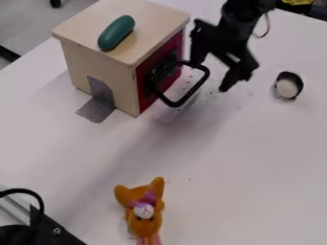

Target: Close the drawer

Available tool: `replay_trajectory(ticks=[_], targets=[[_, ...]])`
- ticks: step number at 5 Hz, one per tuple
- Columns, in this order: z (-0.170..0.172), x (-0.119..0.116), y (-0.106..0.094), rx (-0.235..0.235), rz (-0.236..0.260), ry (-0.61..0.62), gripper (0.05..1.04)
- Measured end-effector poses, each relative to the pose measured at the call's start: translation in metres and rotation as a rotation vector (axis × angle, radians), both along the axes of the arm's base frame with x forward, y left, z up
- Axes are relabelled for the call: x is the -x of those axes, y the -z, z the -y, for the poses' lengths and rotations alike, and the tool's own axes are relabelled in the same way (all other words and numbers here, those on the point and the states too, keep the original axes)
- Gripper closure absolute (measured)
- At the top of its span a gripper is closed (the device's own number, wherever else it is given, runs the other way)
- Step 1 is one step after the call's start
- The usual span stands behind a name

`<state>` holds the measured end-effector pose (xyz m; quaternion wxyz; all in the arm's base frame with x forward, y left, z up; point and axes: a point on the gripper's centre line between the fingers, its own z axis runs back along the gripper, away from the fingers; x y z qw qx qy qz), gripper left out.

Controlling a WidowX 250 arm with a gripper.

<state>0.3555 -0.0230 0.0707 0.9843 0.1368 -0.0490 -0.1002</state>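
Nearest, the plush toy [146,216] lies well clear of the work. Grey tape [98,110] likely anchors the wooden box [96,67] against pushing. On its right, the drawer [146,94] looks nearly flush; the claw [210,75], fingers apart, hangs beside the black handle [195,87], perhaps to press inward.

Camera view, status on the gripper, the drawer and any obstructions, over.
Black gripper, jaws apart, beside the black looped handle. Red drawer front looks flush with the pale wooden box. Dark green oblong object on box top, out of the way.
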Motion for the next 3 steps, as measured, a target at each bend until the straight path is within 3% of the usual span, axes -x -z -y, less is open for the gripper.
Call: replay_trajectory(ticks=[1, 2, 3], targets=[[0.022, -0.001, -0.034, 0.058, 0.051, 0.017, 0.087], [0.037, 0.014, -0.054, 0.14, 0.043, -0.004, 0.087], [0.042, 0.042, -0.053, 0.202, -0.018, -0.022, 0.087]])
